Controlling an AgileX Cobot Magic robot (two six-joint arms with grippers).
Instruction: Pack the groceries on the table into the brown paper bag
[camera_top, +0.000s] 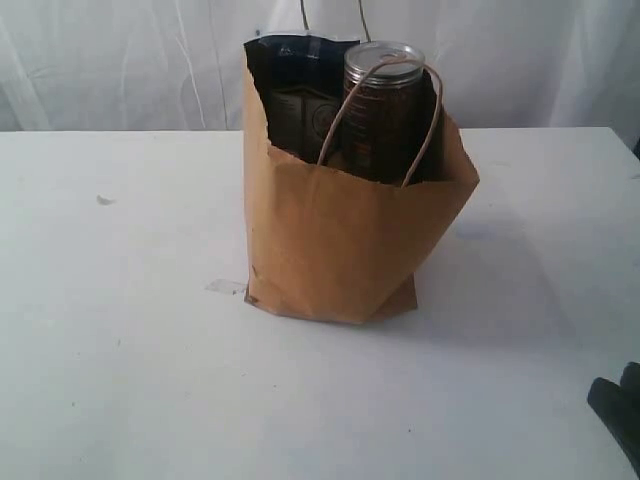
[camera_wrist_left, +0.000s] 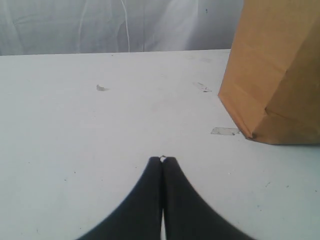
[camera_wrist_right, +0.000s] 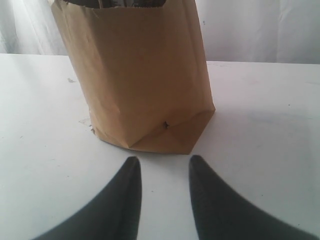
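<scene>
The brown paper bag (camera_top: 345, 235) stands upright in the middle of the white table (camera_top: 120, 330). Out of its open top rise a dark-blue pasta packet (camera_top: 295, 60) and a tall jar with a silvery lid (camera_top: 385, 95); a cord handle (camera_top: 432, 120) loops over the jar. My left gripper (camera_wrist_left: 162, 160) is shut with nothing in it, held high over the table and well apart from the bag (camera_wrist_left: 275, 75). My right gripper (camera_wrist_right: 161, 162) is open and empty, its tips well away from the bag, above the table's near right corner. Only a dark bit of the right arm (camera_top: 620, 405) shows in the exterior view.
A small scrap of clear tape (camera_top: 226, 287) lies on the table by the bag's left bottom corner, the tape (camera_wrist_left: 225, 131) showing beside the bag in the left wrist view too. A tiny crumb-like mark (camera_top: 104, 200) sits at the far left. White curtain (camera_top: 120, 60) hangs behind the table.
</scene>
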